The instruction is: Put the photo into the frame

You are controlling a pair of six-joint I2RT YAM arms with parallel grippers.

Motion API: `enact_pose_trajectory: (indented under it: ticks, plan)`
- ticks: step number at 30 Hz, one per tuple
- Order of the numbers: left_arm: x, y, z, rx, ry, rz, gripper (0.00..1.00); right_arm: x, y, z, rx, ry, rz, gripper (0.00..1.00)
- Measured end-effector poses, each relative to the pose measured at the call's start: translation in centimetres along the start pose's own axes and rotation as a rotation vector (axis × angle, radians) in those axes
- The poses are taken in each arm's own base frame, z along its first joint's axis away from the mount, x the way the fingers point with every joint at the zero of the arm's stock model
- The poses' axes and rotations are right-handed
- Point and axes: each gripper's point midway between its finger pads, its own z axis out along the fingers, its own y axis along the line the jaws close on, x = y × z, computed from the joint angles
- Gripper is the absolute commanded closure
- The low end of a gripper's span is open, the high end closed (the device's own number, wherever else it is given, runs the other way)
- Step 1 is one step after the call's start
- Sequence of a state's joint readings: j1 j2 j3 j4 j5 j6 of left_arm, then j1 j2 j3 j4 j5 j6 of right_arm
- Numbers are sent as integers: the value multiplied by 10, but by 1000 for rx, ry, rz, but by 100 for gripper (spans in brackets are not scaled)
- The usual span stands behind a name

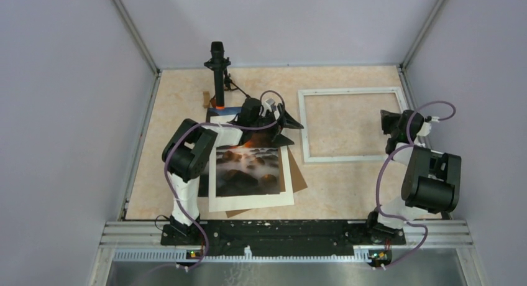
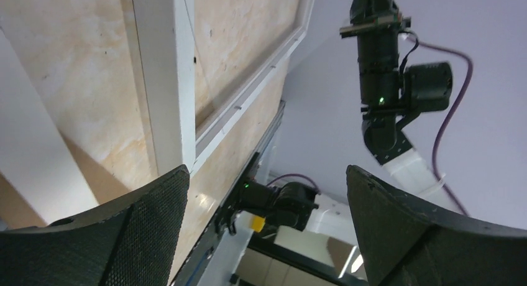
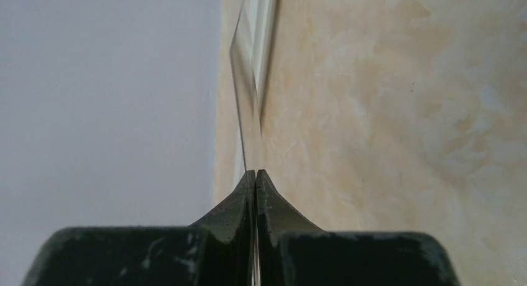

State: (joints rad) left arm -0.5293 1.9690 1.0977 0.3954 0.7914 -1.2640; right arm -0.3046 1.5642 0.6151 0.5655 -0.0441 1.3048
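We see photo (image 1: 252, 171) left of frame (image 1: 348, 93), not in; left gripper (image 1: 287, 129) spread above it, right gripper (image 3: 256, 172) shut above frame.

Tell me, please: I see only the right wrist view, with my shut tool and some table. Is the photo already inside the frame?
Observer: No. In the top view the photo lies on a brown cardboard sheet, left of the frame and outside it.
Operator: Does the left tool hold the photo?
Observer: No. The left tool is open near the photo's far right corner, with nothing between its fingers.
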Motion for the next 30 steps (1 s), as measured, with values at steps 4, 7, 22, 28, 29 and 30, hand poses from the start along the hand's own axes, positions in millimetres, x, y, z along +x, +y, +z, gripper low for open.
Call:
enact_pose_trajectory:
  ticks: [4, 7, 22, 28, 29, 30]
  plan:
    - [-6, 5, 15, 37, -11, -102, 10, -12, 9, -12, -17, -59, -12, 100]
    - [-9, 8, 32, 78, -8, -176, 16, -17, 16, -18, -38, -85, -19, 100]
    - [-12, -8, 52, 175, -13, -245, 54, -19, -28, -37, 67, -104, -8, 100]
    - [-10, -4, 54, 172, -9, -245, 65, -23, -33, -45, 94, -112, -13, 100]
    - [-10, -4, 54, 171, -9, -242, 67, -24, -34, -47, 101, -113, -15, 100]
    - [-9, -4, 55, 169, -7, -240, 69, -25, -35, -48, 108, -115, -19, 100]
